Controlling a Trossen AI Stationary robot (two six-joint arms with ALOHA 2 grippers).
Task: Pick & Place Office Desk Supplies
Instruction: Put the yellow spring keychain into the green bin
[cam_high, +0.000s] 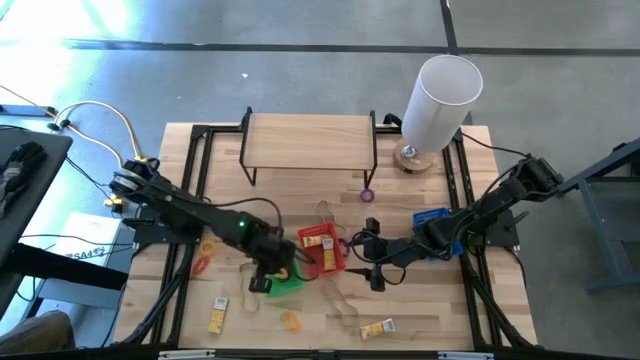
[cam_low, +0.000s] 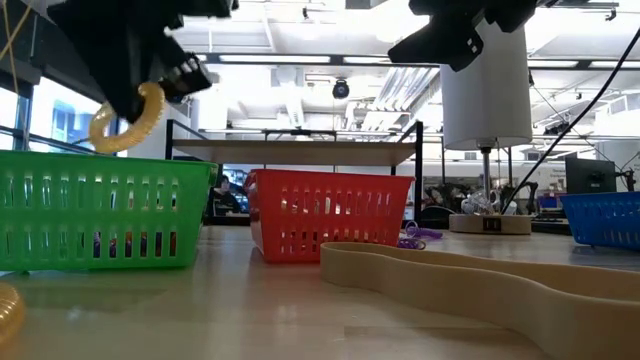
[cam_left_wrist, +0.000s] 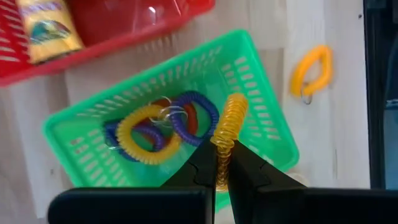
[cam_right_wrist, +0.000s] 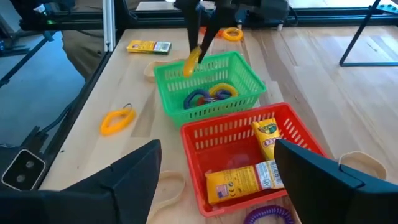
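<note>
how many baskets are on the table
3: a green basket under the left gripper, a red basket beside it, and a blue basket on the right side. None seems hidden.

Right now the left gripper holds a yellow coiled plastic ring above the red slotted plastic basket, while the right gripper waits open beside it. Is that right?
One detail is wrong: the basket. The left gripper holds the yellow coiled plastic ring above the green slotted plastic basket, not the red slotted plastic basket, as the left wrist view shows. The right gripper does wait open, facing the red basket.
</note>
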